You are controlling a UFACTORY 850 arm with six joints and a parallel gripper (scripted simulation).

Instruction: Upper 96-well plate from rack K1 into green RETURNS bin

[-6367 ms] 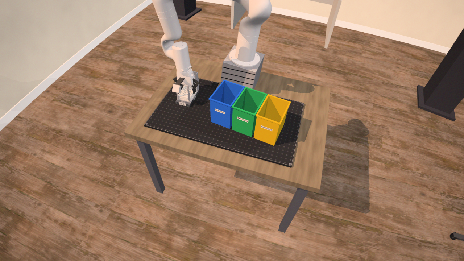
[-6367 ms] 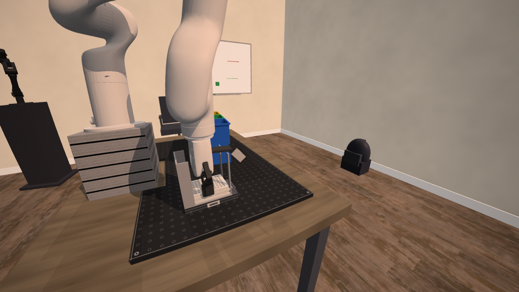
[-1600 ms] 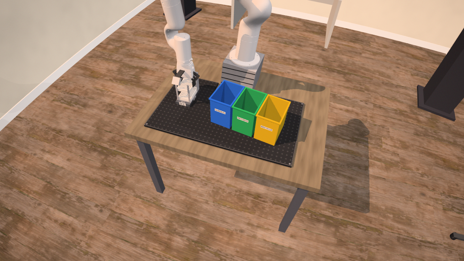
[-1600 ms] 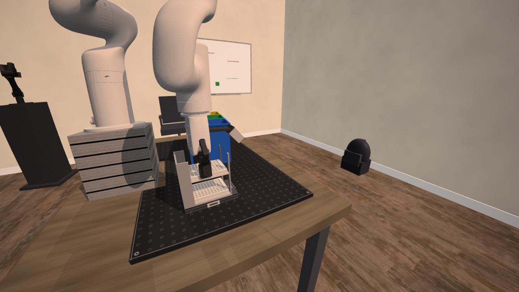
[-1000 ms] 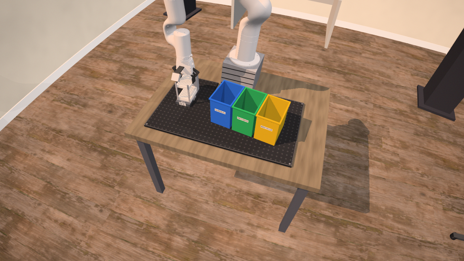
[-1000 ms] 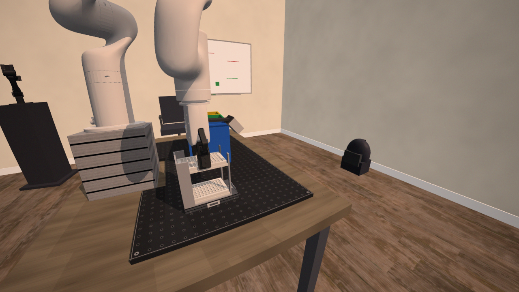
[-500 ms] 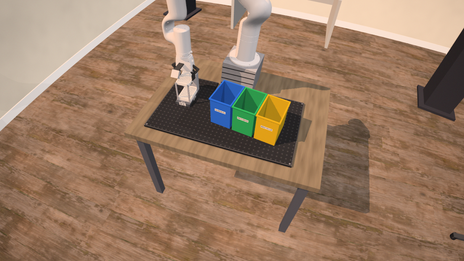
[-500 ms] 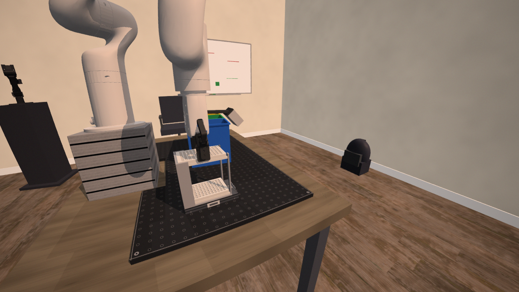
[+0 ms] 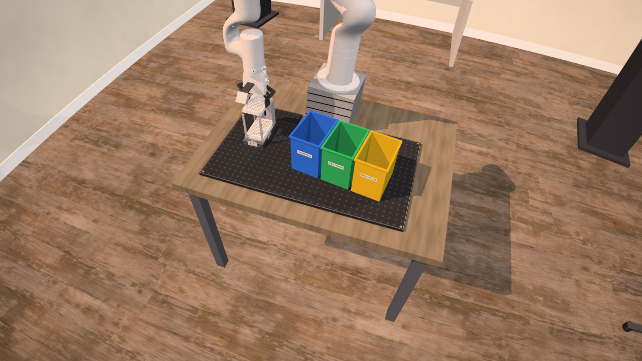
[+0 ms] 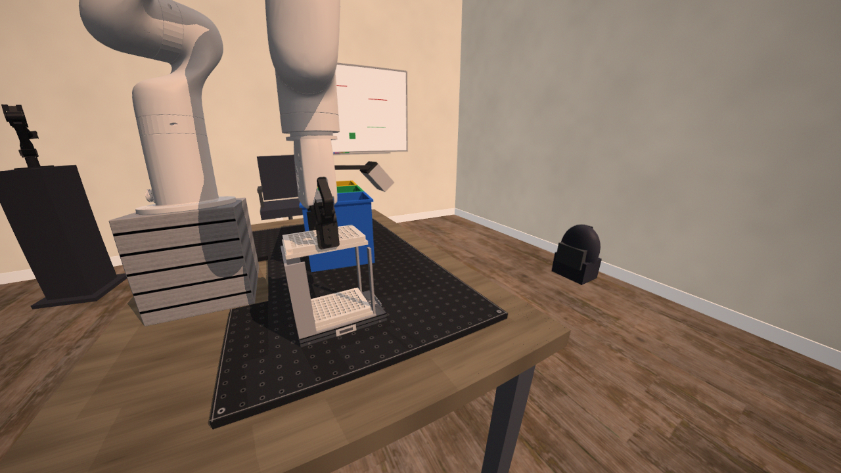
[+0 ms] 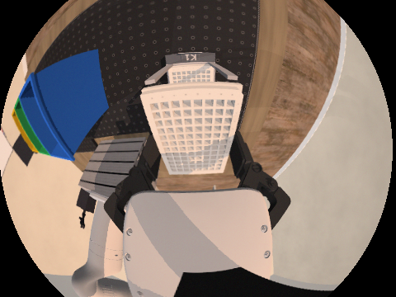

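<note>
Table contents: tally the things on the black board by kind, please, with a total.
Bins: 3, blue, green, yellow
96-well plates: 2, upper plate in the gripper, lower plate in the rack
Stack racks: 1, K1
Total: 6

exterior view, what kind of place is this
Probably a lab automation workcell: a robot arm on a pedestal beside a perforated black breadboard, a small rack holding white 96-well plates, and a whiteboard on the back wall.
</note>
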